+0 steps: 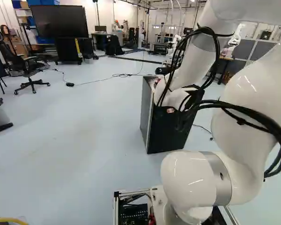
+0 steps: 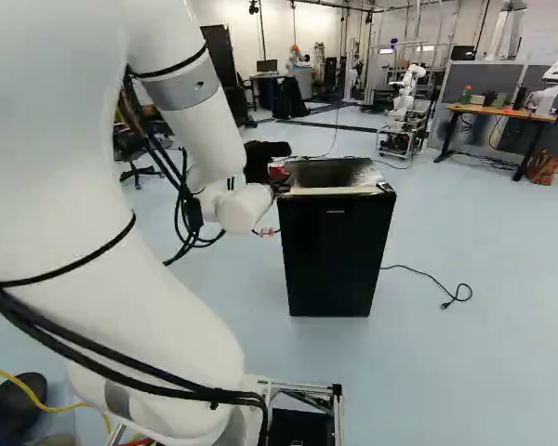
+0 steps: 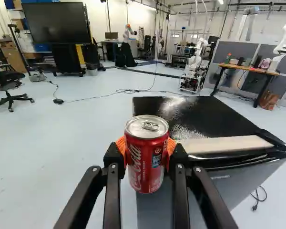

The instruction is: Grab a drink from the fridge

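Observation:
In the right base view the black gripper (image 2: pixel 265 156) is partly hidden behind the white wrist, beside the fridge's top. In the wrist view my gripper (image 3: pixel 147 151) is shut on a red drink can (image 3: pixel 144 164), its orange pads pressing from both sides. The can is upright, silver lid up, tab unopened. It is held just off the near left part of the small black fridge (image 3: pixel 195 112), seen from above. The fridge (image 2: pixel 333 251) stands on the floor in the right base view, its door against its body; the arm covers part of it in the left base view.
A power cord (image 2: pixel 432 279) lies on the floor beside the fridge. Farther off are an office chair (image 1: pixel 30 75), a large screen (image 1: pixel 58 21), a wooden table (image 2: pixel 502 112) and another robot (image 2: pixel 407 88). A cable (image 3: pixel 109 94) crosses the floor beyond the fridge.

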### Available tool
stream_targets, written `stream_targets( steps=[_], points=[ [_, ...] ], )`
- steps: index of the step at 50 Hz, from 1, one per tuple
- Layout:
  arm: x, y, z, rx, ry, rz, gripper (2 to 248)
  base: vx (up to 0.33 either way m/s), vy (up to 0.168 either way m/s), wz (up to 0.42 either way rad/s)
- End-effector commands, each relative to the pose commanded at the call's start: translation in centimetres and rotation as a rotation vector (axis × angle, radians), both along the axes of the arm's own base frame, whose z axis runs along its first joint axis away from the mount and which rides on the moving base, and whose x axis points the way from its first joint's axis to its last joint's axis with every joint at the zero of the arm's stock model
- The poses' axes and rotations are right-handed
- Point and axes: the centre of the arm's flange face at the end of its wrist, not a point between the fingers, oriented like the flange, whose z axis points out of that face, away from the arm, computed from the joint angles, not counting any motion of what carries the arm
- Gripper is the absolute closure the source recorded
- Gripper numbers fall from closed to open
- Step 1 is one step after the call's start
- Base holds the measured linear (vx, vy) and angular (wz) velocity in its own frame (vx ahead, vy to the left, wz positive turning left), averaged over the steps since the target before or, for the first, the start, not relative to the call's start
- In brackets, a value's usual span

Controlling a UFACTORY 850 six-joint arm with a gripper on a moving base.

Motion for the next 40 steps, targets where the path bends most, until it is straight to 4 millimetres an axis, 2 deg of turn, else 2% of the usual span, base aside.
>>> stream_targets(
  steps=[21,40],
  points=[
    [-5.5,2.3,-1.3,0.017,0.055,0.025,152,0.000,0.000,0.000],
    [-8.8,3.4,-2.4,0.025,0.088,0.040,152,0.000,0.000,0.000]
  ],
)
